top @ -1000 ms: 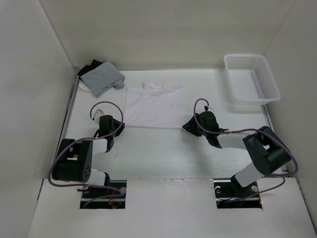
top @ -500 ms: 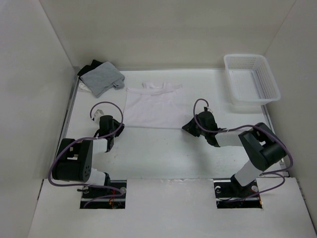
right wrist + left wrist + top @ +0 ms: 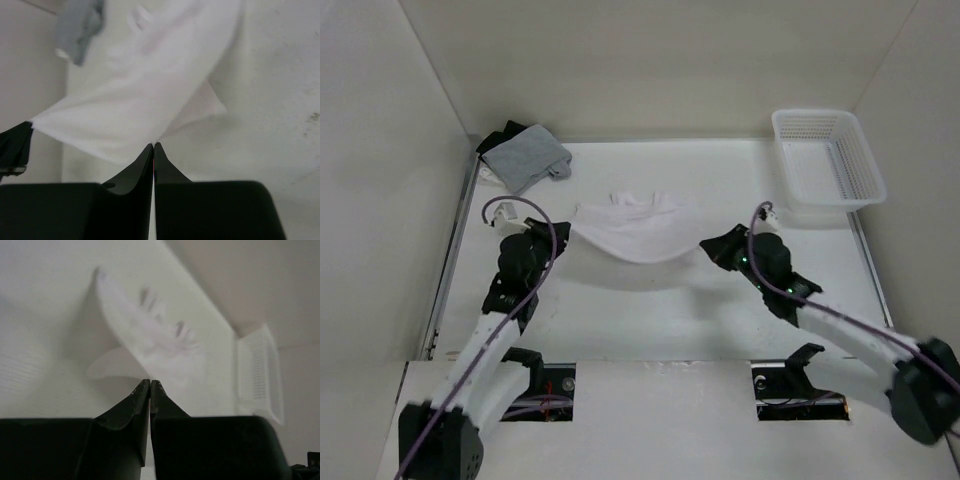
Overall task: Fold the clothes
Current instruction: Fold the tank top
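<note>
The clothes, one plain white shirt (image 3: pixel 640 235), hangs off the table in a sagging arc between my two grippers, neckline toward the back. My left gripper (image 3: pixel 564 231) is shut on the shirt's left near corner. In the left wrist view its fingertips (image 3: pixel 150 382) meet at the cloth's edge and the shirt (image 3: pixel 150 337) stretches away. My right gripper (image 3: pixel 706 246) is shut on the right near corner. The right wrist view has the shirt (image 3: pixel 145 85) running from those shut tips (image 3: pixel 153 145) toward the left gripper (image 3: pixel 12 145).
A grey garment (image 3: pixel 525 160) lies on a black garment (image 3: pixel 506 134) at the back left corner. A white plastic basket (image 3: pixel 865 165) stands at the back right, also visible as the basket (image 3: pixel 257 375). White walls enclose the table on three sides.
Both grippers have shut on the shirt's near corners and risen. The shirt, flat on the table before, now hangs lifted between them. Both arms have stretched out.
</note>
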Controlling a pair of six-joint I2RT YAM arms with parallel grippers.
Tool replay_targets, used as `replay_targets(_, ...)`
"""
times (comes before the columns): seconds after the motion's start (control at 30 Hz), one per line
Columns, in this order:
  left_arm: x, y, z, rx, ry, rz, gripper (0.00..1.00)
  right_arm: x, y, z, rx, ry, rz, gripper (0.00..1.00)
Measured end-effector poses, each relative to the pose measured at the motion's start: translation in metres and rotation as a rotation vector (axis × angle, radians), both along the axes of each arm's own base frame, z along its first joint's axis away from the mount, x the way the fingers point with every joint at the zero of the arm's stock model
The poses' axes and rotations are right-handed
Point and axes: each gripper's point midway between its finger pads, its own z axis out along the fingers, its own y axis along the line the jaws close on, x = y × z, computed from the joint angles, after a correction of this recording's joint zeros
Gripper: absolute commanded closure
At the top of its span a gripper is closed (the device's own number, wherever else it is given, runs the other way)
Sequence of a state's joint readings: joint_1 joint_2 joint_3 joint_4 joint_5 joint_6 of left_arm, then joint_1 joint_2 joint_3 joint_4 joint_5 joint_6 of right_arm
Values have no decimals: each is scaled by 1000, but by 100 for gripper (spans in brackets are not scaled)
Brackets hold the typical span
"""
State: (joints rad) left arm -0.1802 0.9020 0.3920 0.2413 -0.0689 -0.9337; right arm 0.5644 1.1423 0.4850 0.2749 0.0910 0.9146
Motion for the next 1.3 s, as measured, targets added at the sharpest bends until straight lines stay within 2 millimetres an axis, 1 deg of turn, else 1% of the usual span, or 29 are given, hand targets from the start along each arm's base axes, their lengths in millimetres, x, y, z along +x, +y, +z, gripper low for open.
replay_targets(0.07,-16,-2,57,-2,-130,-21,99,-23,-2,55,41,-126,22,96)
replay_targets(0.13,-41,1,118,-5,-265,-28,99,-55,-7,110,82,-242,50,96)
replay_targets(0.17,-56,3,145,-9,-324,-30,99,-69,-11,132,98,-282,62,96)
replay_targets(0.23,-86,8,190,-20,-425,-35,99,-100,-23,176,134,-349,82,96)
replay_targets(0.27,-103,11,210,-29,-472,-36,99,-113,-29,194,153,-371,92,96)
replay_targets(0.3,-117,13,225,-37,-509,-39,99,-125,-34,209,167,-385,104,95)
replay_targets(0.37,-138,17,241,-48,-546,-44,99,-145,-41,231,190,-396,135,95)
replay_targets(0.4,-143,18,243,-49,-548,-46,99,-154,-44,238,194,-394,155,94)
replay_targets(0.47,-146,19,235,-42,-516,-48,98,-163,-44,244,189,-385,180,94)
replay_targets(0.5,-144,18,226,-36,-489,-50,98,-164,-43,242,173,-377,183,94)
replay_targets(0.57,-136,16,206,-22,-428,-51,98,-158,-37,228,104,-356,171,94)
replay_targets(0.6,-129,15,192,-13,-390,-51,98,-151,-34,218,54,-345,152,94)
replay_targets(0.67,-111,10,159,8,-304,-52,98,-129,-28,191,-43,-314,99,94)
replay_targets(0.73,-88,5,117,34,-190,-54,98,-96,-28,153,-132,-260,35,94)
replay_targets(0.77,-75,2,93,50,-125,-54,98,-77,-31,129,-172,-218,3,94)
replay_targets(0.83,-50,-2,41,82,18,-50,98,-38,-42,81,-220,-110,-50,94)
replay_targets(0.9,-27,-3,-1,110,137,-39,98,-2,-54,36,-239,5,-90,94)
replay_targets(0.97,-3,-5,-38,131,226,-28,98,30,-59,-4,-235,103,-101,95)
replay_targets(1.03,19,-7,-67,147,297,-18,98,55,-56,-31,-225,173,-88,95)
replay_targets(1.07,31,-9,-76,151,316,-16,98,67,-52,-39,-218,196,-78,95)
replay_targets(1.1,44,-12,-79,151,320,-13,98,82,-49,-44,-206,204,-70,95)
replay_targets(1.13,60,-14,-79,148,312,-9,98,97,-45,-44,-189,200,-63,95)
replay_targets(1.17,75,-17,-73,141,291,-7,98,108,-42,-41,-174,190,-56,94)
replay_targets(1.23,102,-20,-54,124,232,2,97,128,-37,-24,-140,146,-46,94)
replay_targets(1.3,122,-21,-29,106,154,11,97,138,-34,-4,-114,90,-40,94)
